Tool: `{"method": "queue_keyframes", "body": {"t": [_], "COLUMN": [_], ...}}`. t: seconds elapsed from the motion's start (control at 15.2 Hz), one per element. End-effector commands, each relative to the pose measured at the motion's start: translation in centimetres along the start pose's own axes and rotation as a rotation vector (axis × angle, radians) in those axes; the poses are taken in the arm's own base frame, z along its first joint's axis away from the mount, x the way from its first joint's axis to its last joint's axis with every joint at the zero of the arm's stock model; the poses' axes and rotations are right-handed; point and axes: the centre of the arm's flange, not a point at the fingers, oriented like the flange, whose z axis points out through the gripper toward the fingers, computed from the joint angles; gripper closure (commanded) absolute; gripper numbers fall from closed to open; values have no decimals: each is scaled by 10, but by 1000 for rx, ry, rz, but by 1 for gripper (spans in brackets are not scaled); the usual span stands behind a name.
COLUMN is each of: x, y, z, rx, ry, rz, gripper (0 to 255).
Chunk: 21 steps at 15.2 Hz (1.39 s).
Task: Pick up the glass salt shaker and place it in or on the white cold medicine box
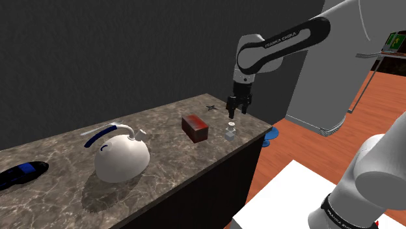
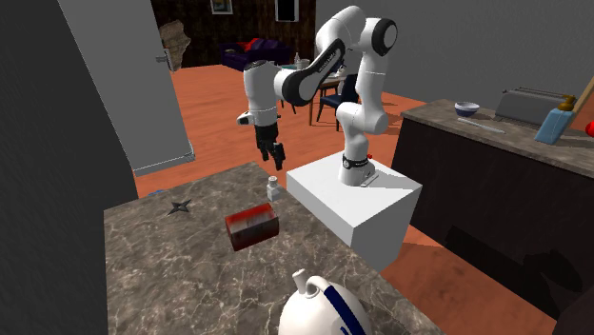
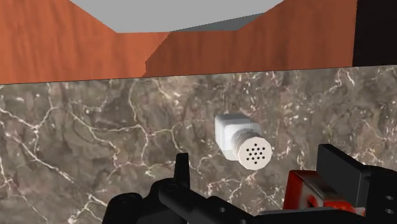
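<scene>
The salt shaker (image 1: 230, 132) (image 2: 273, 188) (image 3: 242, 141), a small pale body with a perforated round cap, stands upright on the dark veined marble counter (image 1: 58, 195) (image 2: 171, 276) (image 3: 76, 140), close to the counter's edge on the stand's side; directly above it hangs the black gripper (image 1: 237, 110) (image 2: 274, 152) (image 3: 257, 167), pointing down, its fingers (image 3: 181, 168) spread apart and clasping nothing, with clear air between them and the shaker's cap; in the wrist view the shaker lies between the two fingers, untouched; just beside it, towards the shoulder view's left, sits the medicine box (image 1: 195, 127) (image 2: 252, 228) (image 3: 305, 191), drawn dark red with a paler top, apart from the shaker; further along the counter a small dark star-shaped thing (image 1: 212, 107) (image 2: 180, 206) lies near the back edge; well apart stands a white rounded kettle (image 1: 122, 156) (image 2: 319, 305) with a blue-striped handle; a black and blue object (image 1: 19, 172) lies at the counter's far end in the shoulder view; the arm's white stand (image 2: 357, 205) rests on the reddish wood floor (image 1: 306, 146).
</scene>
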Motion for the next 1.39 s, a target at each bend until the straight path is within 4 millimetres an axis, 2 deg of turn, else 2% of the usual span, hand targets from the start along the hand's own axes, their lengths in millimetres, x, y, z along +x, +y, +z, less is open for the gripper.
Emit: {"method": "queue_keyframes", "body": {"t": [0.0,0.13,0.59,1.19,1.25,1.32], "x": [19,37,36,36,36,36], "y": [-1,-4,-5,-6,-6,-6], "z": [22,41,78,81,81,81], "rx": [20,38,38,38,38,38], "ry": [-13,-25,-25,-25,-25,-25], "rz": [7,12,12,12,12,12], "gripper": [0,0,0,0,255,255]}}
